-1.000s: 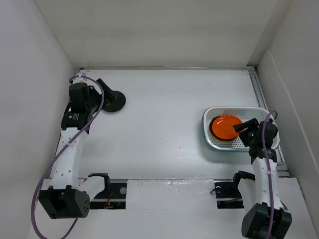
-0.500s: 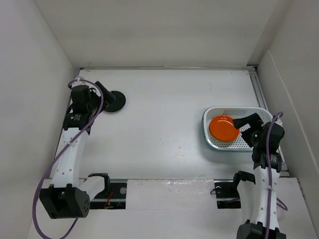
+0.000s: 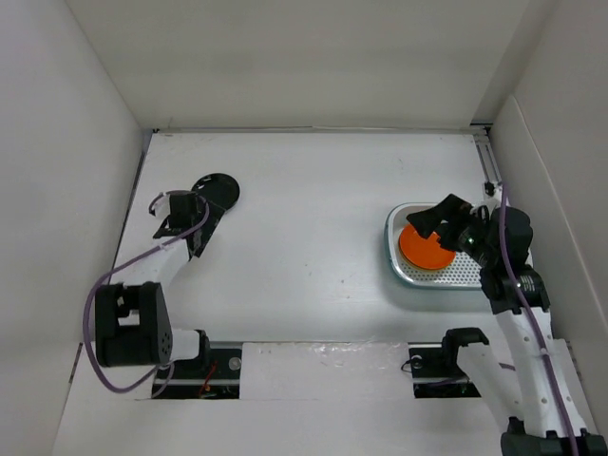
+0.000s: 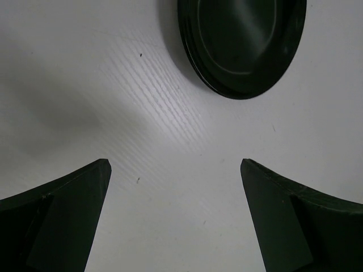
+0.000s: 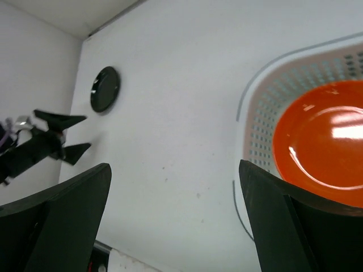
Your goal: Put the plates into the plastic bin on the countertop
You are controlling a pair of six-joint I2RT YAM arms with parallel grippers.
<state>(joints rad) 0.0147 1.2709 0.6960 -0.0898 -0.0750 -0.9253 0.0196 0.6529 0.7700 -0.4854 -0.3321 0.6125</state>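
An orange plate [image 3: 426, 251] lies in the plastic bin [image 3: 391, 255] at the right of the countertop [image 3: 313, 218]. It also shows in the right wrist view [image 5: 323, 141], inside the bin's perforated wall [image 5: 258, 122]. My right gripper [image 3: 434, 217] hovers open and empty above the bin's left part. A glossy black plate [image 3: 217, 188] lies flat at the far left and also shows in the left wrist view [image 4: 241, 45]. My left gripper [image 3: 204, 226] is open and empty just on the near side of the black plate, not touching it. No other plates show.
White walls bound the countertop on the left, back and right. A metal rail [image 3: 499, 185] runs along the right edge beside the bin. The arm bases and a taped strip [image 3: 323, 356] sit at the near edge.
My left gripper has come down just on the near side of the black plate, and the plate has stayed put. My right gripper has risen and swung left over the bin.
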